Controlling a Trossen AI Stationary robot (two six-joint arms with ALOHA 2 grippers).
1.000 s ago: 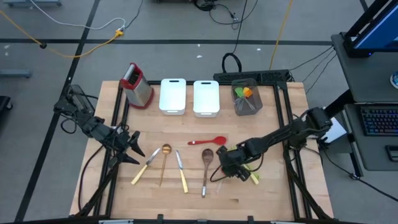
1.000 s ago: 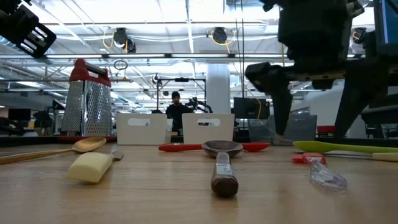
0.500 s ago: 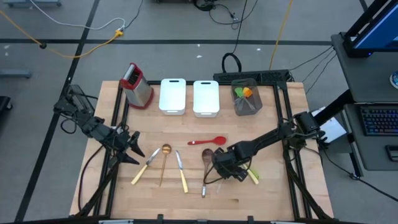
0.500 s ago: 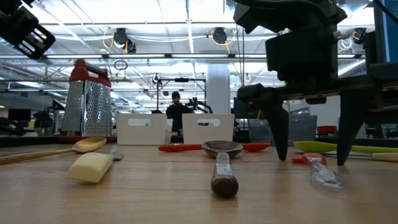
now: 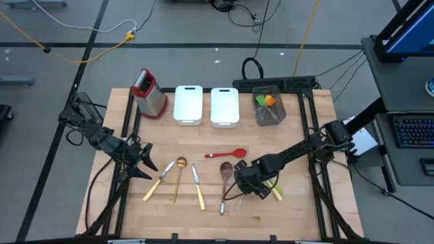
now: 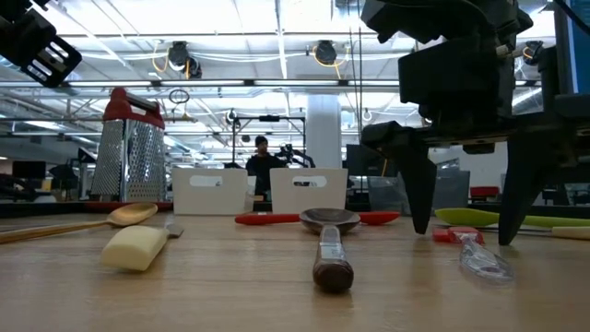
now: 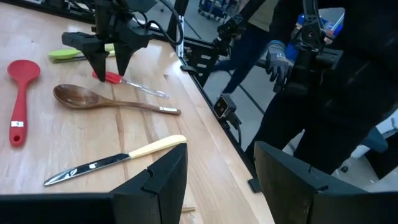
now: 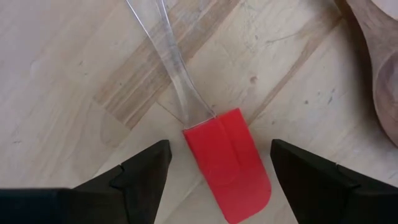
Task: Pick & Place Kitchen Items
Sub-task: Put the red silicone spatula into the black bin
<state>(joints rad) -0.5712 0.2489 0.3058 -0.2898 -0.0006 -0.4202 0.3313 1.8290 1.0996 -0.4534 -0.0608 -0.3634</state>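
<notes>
High view: open right gripper (image 5: 249,184) is poised over red spatula (image 8: 227,162), flanked by wooden spoon (image 5: 224,177); utensils are lying on table.

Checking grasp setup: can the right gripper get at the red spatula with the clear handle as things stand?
Probably yes. The right gripper is open, its fingers straddling the red spatula on bare table, with nothing else between them.

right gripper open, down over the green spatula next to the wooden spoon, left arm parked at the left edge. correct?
Not quite: the right gripper straddles the red spatula with the clear handle, not a green one, as the right wrist view shows. The rest holds: its fingers are open beside the wooden spoon, and the left gripper waits at the table's left edge.
</notes>
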